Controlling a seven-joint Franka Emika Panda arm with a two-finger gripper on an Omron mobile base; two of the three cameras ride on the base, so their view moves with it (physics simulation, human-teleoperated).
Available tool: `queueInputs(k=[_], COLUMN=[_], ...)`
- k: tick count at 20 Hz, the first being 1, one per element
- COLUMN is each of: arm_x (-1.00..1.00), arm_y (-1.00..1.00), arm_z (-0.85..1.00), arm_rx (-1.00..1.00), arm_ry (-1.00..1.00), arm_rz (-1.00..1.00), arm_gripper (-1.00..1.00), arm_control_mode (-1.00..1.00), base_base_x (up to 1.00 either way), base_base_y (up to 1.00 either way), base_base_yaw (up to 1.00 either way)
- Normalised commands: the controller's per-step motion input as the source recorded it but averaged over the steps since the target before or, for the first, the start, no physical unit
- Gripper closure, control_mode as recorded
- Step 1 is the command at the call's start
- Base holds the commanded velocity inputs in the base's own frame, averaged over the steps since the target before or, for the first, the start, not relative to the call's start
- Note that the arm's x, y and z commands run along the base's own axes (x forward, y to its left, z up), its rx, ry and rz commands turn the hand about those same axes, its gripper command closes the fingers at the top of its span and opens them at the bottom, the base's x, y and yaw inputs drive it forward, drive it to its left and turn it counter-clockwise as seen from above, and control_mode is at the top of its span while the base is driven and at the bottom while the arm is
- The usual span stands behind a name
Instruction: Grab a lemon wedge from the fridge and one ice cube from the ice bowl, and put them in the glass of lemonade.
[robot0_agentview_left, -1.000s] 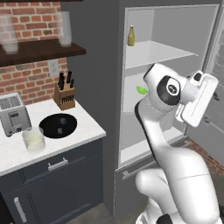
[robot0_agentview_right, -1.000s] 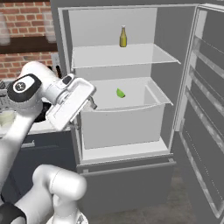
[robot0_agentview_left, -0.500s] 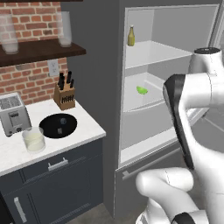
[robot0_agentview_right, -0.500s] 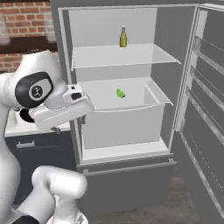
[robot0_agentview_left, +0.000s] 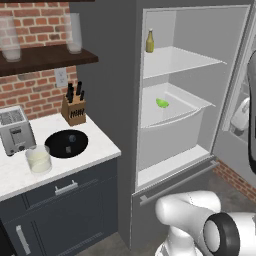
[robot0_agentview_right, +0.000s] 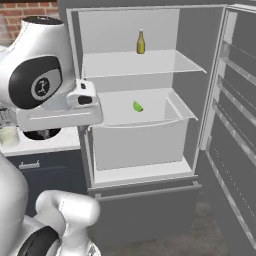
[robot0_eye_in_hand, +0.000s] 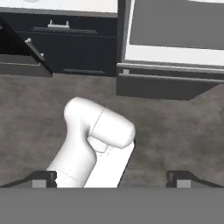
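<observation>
Hand view: my pincer (robot0_eye_in_hand: 112, 178) is spread wide, empty, aimed at the floor. Lemon wedge (robot0_agentview_left: 162, 103) sits in the open fridge (robot0_agentview_left: 195, 75), in its drawer. Risk: swinging in, I clip the drawer's front wall.

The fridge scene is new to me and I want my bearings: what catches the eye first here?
The fridge stands wide open, its white inside nearly bare: a small lemon wedge lies in the middle drawer and a yellow bottle stands on the shelf above. On the counter to its left sit the black ice bowl and the glass of lemonade.
</observation>
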Motion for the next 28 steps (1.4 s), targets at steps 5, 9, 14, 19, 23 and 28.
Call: queueInputs(k=[5,9,14,19,23,28], arm_x=[-0.61,-0.16,0.07,0.55,0.43,0.1], arm_y=[0.0,0.02,0.14,0.02,0.0,-0.16], arm_z=[-0.12,-0.34,-0.12,-0.2,-0.21,-0.27], arm_rx=[0.0,0.02,0.0,0.0,0.0,0.0], arm_ry=[-0.06,-0.1,0.0,0.0,0.0,0.0], arm_rz=[-0.16,-0.14,-0.09,-0.05,-0.05,-0.01], arm_gripper=[-1.0,-1.0,-1.0,-1.0,-1.0,-1.0], arm_control_mode=[-1.0,-1.0,-1.0,-1.0,-1.0,-1.0], base_base_x=[0.0,0.0,0.0,0.0,0.0,0.0], base_base_y=[0.0,0.0,0.0,0.0,0.0,0.0], base_base_yaw=[0.0,0.0,0.0,0.0,0.0,0.0])
